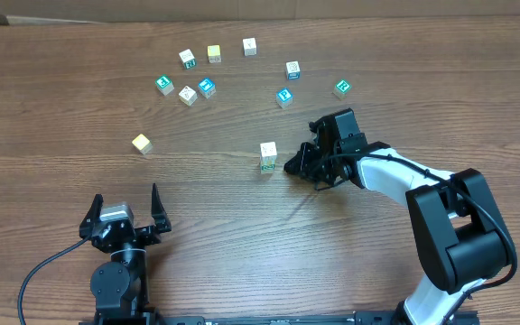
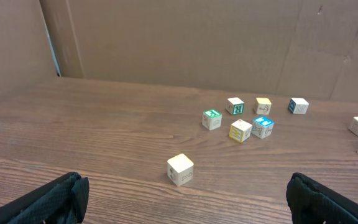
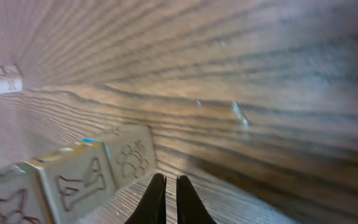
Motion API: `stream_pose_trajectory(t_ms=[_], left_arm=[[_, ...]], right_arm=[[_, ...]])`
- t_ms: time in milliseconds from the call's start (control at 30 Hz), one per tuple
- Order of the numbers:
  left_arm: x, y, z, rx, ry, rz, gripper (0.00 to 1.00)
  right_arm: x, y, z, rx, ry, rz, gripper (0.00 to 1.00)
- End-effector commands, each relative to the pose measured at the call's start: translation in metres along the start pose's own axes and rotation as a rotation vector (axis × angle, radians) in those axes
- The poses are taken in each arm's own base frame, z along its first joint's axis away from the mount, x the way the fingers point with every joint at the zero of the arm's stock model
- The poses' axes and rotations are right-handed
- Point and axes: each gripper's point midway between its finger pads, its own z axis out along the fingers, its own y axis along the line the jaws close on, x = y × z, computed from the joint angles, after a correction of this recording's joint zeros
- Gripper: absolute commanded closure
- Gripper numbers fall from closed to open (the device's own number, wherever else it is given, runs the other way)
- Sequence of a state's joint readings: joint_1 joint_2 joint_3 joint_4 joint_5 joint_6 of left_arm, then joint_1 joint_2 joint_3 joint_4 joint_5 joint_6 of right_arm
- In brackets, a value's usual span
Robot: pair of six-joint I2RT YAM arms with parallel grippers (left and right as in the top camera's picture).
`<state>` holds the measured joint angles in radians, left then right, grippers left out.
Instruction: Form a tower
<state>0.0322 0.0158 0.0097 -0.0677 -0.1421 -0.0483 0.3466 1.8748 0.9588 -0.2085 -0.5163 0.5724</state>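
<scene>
I see the tower (image 1: 268,155) mid-way across the table (image 1: 61,181), beside my clamped, empty right gripper (image 1: 290,165), left gripper (image 1: 125,199) gaping empty; light, rigid, tippy, I reckon, so I'd pinch opposite flat faces.

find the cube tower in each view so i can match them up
Overhead: the tower stands near the centre, just left of the right pincer.
Left wrist: not in it.
Right wrist: the tower fills the bottom left, left of the shut fingertips.
Shared landmark: the right pincer, in the overhead and right wrist views.
</scene>
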Motion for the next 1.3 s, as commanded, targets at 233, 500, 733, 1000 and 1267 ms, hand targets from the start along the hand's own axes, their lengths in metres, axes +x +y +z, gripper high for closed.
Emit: stream_pose_trajectory(t_ms=[233, 500, 733, 1000, 1267], left_arm=[[-0.001, -0.002, 0.0, 0.011, -0.008, 0.018, 0.0], [-0.001, -0.002, 0.0, 0.011, -0.008, 0.018, 0.0], [-0.001, -0.002, -0.001, 0.011, -0.008, 0.018, 0.0], [-0.001, -0.002, -0.001, 0.011, -0.008, 0.018, 0.0], [-0.001, -0.002, -0.001, 0.011, -0.008, 0.018, 0.0]], right_arm=[[0.001, 0.027, -0.009, -0.13, 0.017, -0.093, 0.96], [0.006, 0.032, -0.011, -0.164, 0.043, -0.116, 0.96], [0.008, 0.031, -0.01, -0.158, 0.051, -0.109, 0.96], [0.003, 0.025, -0.009, -0.124, 0.025, -0.109, 0.96], [-0.004, 0.03, -0.009, -0.134, -0.007, -0.132, 0.96]])
